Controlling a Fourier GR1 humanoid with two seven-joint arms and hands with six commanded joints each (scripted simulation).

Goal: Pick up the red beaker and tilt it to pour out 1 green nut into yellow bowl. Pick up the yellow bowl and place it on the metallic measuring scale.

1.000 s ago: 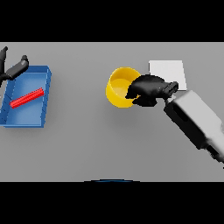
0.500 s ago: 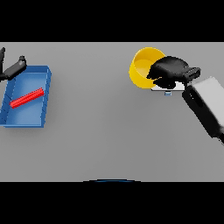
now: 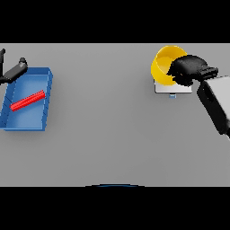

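The yellow bowl (image 3: pixel 162 65) is at the far right, over the metallic measuring scale (image 3: pixel 173 88), and covers most of it. My right hand (image 3: pixel 187 69) is shut on the bowl's right rim, its arm coming in from the right edge. Whether the bowl rests on the scale or hangs just above it I cannot tell. The red beaker (image 3: pixel 28 100) lies on its side in a blue tray (image 3: pixel 45 103) at the far left. My left hand (image 3: pixel 13 72) shows at the left edge above the tray, fingers straight, holding nothing. No green nut is visible.
The blue tray sits against the table's left side. A small blue mark (image 3: pixel 172 95) shows at the scale's front edge.
My right hand has carried the yellow bowl from the table's middle right up and to the right, onto the area of the scale. The left hand and tray have not moved.
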